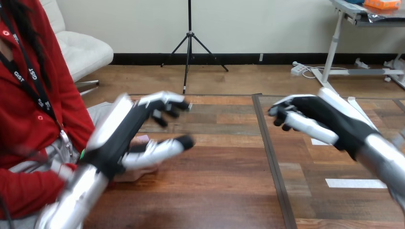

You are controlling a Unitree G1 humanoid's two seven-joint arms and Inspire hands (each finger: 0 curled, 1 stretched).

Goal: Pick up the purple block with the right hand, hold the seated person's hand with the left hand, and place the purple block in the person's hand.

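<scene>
My left hand (125,138) is raised over the left part of the wooden table (215,191), its fingers loosely spread and the thumb stretched out, with nothing in it. The person's hand (142,140) lies just behind and under it, mostly hidden; I cannot tell whether the two touch. My right hand (315,117) hovers above the table's right part, its fingers relaxed and slightly bent, and it is empty.
The person's red sleeve (24,191) rests at the table's left edge. A dark seam (270,152) runs front to back across the table's middle. Three white tape strips (356,183) lie on the right part.
</scene>
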